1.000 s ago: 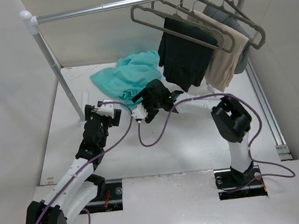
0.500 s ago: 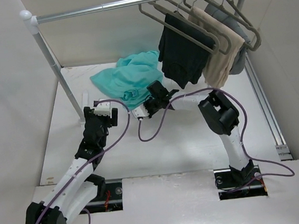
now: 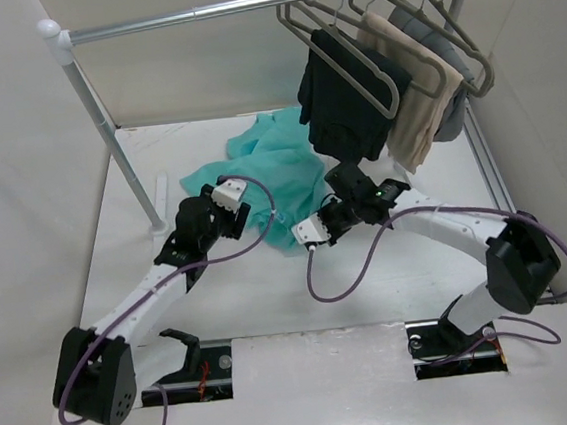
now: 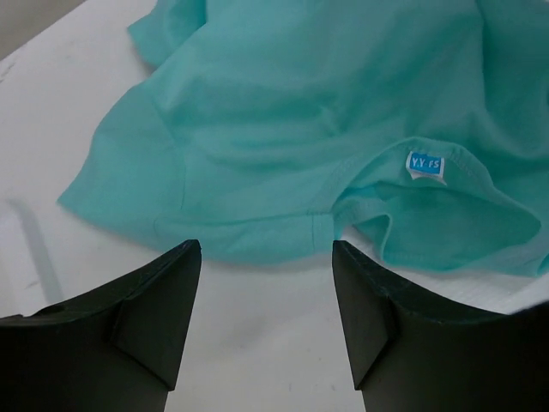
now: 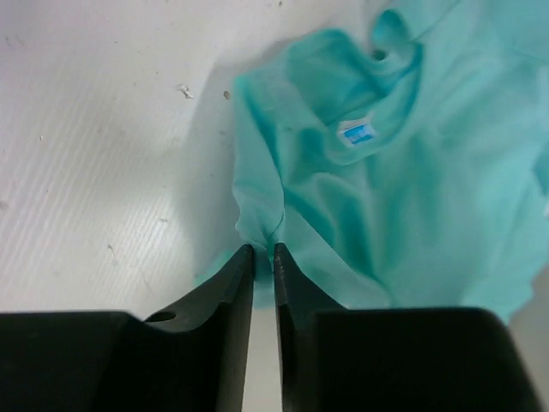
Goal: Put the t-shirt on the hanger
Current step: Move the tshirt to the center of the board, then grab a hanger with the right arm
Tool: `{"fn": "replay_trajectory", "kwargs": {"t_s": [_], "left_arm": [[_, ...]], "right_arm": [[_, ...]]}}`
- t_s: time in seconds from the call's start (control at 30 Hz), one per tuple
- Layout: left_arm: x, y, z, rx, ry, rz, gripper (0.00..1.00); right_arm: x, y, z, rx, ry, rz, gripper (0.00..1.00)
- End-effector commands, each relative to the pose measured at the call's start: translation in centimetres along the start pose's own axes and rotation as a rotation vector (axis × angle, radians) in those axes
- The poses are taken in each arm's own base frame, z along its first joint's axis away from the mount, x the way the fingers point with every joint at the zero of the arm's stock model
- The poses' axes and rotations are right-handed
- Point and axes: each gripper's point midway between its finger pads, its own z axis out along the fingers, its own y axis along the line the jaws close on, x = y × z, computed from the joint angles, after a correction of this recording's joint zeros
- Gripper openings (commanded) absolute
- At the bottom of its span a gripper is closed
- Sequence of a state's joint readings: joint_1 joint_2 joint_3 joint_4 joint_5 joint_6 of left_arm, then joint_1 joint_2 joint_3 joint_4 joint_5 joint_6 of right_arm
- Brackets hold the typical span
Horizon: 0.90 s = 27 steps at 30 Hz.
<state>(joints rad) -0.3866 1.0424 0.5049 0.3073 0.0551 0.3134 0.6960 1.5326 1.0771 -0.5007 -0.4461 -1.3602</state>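
The t-shirt (image 3: 280, 171) lies crumpled on the counter (image 3: 253, 311). The right end effector (image 5: 264, 253) is clamped on a fold at its edge, perhaps a sleeve. The left end effector (image 4: 264, 257) stands open over the counter, just beside the shoulder.

A robotics lab cell: plain panels (image 3: 11, 199) wall in the white table (image 3: 242, 302), a metal clothes rail (image 3: 194, 13) above it, cabled robot arms (image 3: 455, 221) bolted to its near edge.
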Motion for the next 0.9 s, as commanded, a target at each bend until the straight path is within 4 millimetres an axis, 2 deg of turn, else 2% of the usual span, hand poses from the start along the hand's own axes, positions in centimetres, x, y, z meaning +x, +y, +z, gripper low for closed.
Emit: {"fn": "replay_trajectory", "kwargs": {"t_s": [0.0, 0.03, 0.07, 0.13, 0.17, 0.2, 0.23, 0.33, 0.37, 0.4, 0.43, 0.5, 0.53, 0.63, 0.67, 0.77, 0.8, 0.87], "left_arm": [[-3.0, -2.5, 1.4, 0.173, -0.039, 0.032, 0.59], [-2.7, -2.6, 1.8, 0.175, -0.031, 0.031, 0.59], [-3.0, -2.4, 2.1, 0.173, -0.04, 0.046, 0.59], [-3.1, -3.0, 2.5, 0.213, -0.056, 0.094, 0.63], [-2.9, -3.4, 2.6, 0.241, -0.06, 0.123, 0.67], [-2.0, -3.9, 2.4, 0.282, -0.044, 0.193, 0.7], [-1.7, -5.1, 2.1, 0.358, -0.052, 0.225, 0.74], [0.4, -6.6, 1.5, 0.443, -0.005, 0.289, 0.76], [0.4, -6.0, 1.7, 0.41, 0.001, 0.285, 0.76], [1.2, -6.0, 1.9, 0.401, 0.023, 0.27, 0.76], [0.7, -5.6, 2.1, 0.373, 0.01, 0.259, 0.76], [0.8, -4.8, 2.3, 0.311, 0.025, 0.203, 0.72], [0.4, -4.6, 2.3, 0.292, 0.014, 0.188, 0.72], [-0.1, -4.1, 2.0, 0.251, 0.007, 0.136, 0.71], [0.1, -4.0, 1.7, 0.24, 0.009, 0.123, 0.7], [0.0, -3.6, 1.5, 0.209, 0.019, 0.073, 0.7], [-0.7, -3.2, 1.2, 0.193, -0.003, 0.075, 0.7], [-0.5, -3.3, 0.9, 0.194, 0.002, 0.065, 0.7]], "right_arm": [[-1.4, -0.1, -2.5, -0.018, 0.047, -0.024, 0.22], [-0.6, 0.3, -2.9, -0.034, 0.095, -0.013, 0.33], [-1.2, -0.1, -3.6, -0.011, 0.102, -0.034, 0.54], [-1.3, -0.7, -5.0, 0.031, 0.153, -0.038, 0.69], [-1.7, -1.2, -5.5, 0.059, 0.161, -0.055, 0.94], [-3.0, -1.9, -6.6, 0.11, 0.148, -0.075, 1.0], [-3.3, -2.5, -7.5, 0.143, 0.152, -0.071, 1.0], [-6.5, -4.4, -10.1, 0.247, 0.124, -0.115, 1.0], [-7.0, -5.3, -10.6, 0.28, 0.136, -0.128, 1.0], [-8.1, -5.8, -11.4, 0.303, 0.116, -0.146, 1.0], [-10.2, -7.1, -12.6, 0.345, 0.082, -0.175, 1.0], [-12.4, -8.8, -13.6, 0.39, 0.045, -0.204, 1.0], [-14.5, -10.4, -14.6, 0.43, 0.013, -0.227, 1.0], [-16.4, -13.4, -16.8, 0.498, -0.003, -0.25, 1.0], [-17.9, -15.5, -18.8, 0.557, -0.005, -0.293, 1.0], [-20.0, -18.3, -22.3, 0.663, -0.021, -0.337, 1.0], [-21.4, -19.4, -24.9, 0.735, -0.043, -0.362, 1.0], [-23.1, -21.0, -27.6, 0.845, -0.088, -0.371, 1.0]]}}
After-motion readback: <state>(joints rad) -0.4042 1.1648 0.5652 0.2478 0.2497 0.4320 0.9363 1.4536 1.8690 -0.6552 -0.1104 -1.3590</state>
